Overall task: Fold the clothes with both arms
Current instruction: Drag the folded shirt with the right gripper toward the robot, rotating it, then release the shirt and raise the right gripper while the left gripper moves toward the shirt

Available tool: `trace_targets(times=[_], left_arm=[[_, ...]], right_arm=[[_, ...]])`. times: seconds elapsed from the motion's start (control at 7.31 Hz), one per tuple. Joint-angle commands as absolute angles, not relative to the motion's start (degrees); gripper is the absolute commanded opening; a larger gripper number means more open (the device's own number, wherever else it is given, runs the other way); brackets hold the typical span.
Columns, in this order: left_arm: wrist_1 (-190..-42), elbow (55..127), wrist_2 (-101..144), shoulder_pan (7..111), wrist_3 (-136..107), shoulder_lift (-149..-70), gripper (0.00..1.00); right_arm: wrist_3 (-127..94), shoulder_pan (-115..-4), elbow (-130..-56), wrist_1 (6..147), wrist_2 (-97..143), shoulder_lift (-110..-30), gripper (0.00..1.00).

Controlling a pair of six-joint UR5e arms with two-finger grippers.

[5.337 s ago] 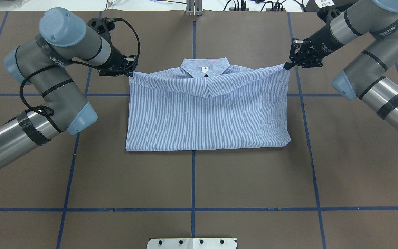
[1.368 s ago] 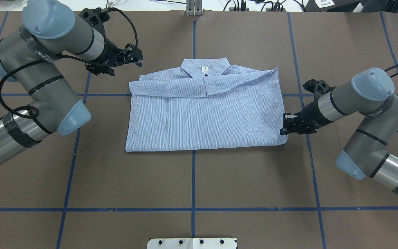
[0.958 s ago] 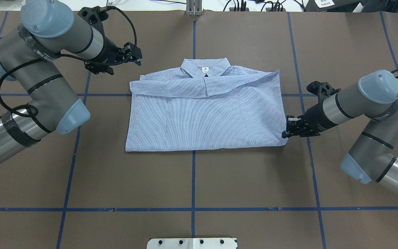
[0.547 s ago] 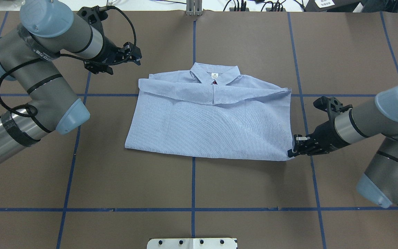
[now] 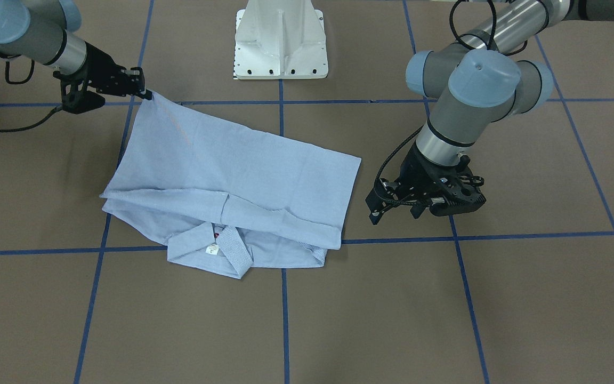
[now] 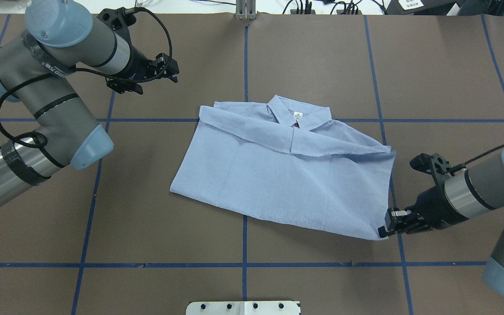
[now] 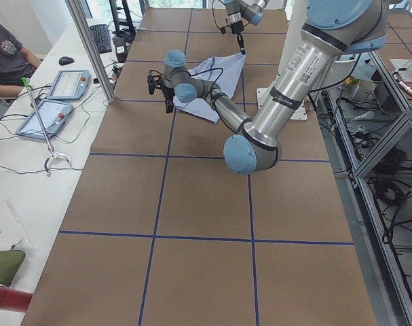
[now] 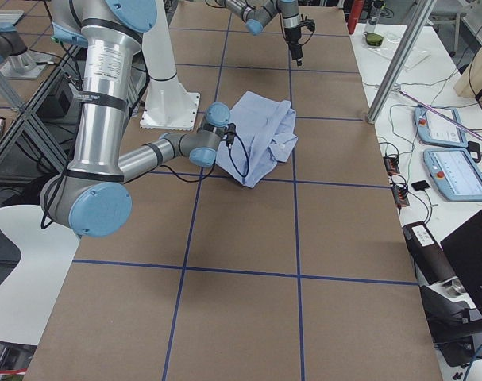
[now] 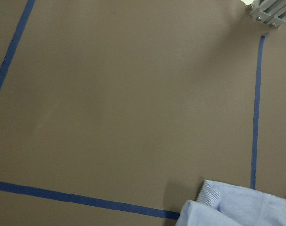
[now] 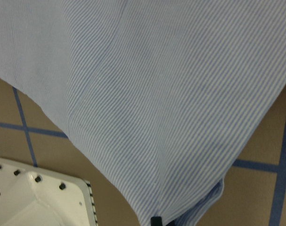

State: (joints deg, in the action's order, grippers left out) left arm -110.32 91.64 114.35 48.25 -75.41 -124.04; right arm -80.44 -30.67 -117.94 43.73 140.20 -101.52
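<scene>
— How do the right jaws stand?

— Closed on the near right corner of the shirt (image 6: 287, 175), with the striped cloth pinched between them. In the side views that corner looks raised a little off the table (image 6: 322, 52), and the cloth runs taut from it. The right arm (image 6: 475, 197) comes in low from the right edge.

— And the left jaws?

— Spread apart with nothing between them, over bare table at the far left and well apart from the shirt. The left wrist view catches only an edge of the cloth in its lower corner. The left arm (image 6: 55, 109) bends in from the left edge.

— Where is the shirt?

— Near the middle of the table, folded and lying askew. The collar (image 6: 278, 106) is on the far side, with a small white label (image 6: 297, 115) inside it. The near left corner rests flat, and the near right corner stretches out toward the closed jaws.

— Anything around it?

— Blue tape lines (image 6: 244, 264) cross the brown table in a grid. The white base (image 5: 280, 40) stands on the robot's side.
</scene>
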Motion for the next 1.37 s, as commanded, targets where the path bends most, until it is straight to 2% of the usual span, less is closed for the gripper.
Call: trace_targets(times=[0.0,0.14,0.27,0.55,0.68,0.96,1.23], left_arm=[[-110.4,91.9,114.3,48.3,-75.4,-123.9,0.99],[-110.4,92.0,114.3,48.3,-75.4,-123.9,0.99],[-110.4,92.5,114.3,48.2,-75.4,-123.8,0.99],[-110.4,97.5,114.9,47.5,-75.3,-121.6,0.99],[-110.3,100.6,114.9,45.3,-75.3,-119.8,0.99],[-110.5,102.6,114.2,37.0,-84.8,-118.8,0.99],[-110.6,103.7,112.1,27.8,-99.1,-118.8,0.99]], right_arm=[[-81.6,-25.3,-118.9,43.8,145.5,-104.4,0.0],[-81.8,-24.5,-118.9,43.8,145.6,-105.6,0.13],[-83.0,-24.5,-119.0,43.7,145.6,-105.7,0.99],[-83.1,-29.4,-118.3,43.7,145.4,-103.6,1.0],[-82.7,-35.2,-117.8,43.7,144.8,-101.4,1.0],[-82.4,-45.1,-116.7,43.7,143.4,-95.8,1.0],[-82.3,-49.6,-116.5,43.7,140.8,-93.5,1.0]])
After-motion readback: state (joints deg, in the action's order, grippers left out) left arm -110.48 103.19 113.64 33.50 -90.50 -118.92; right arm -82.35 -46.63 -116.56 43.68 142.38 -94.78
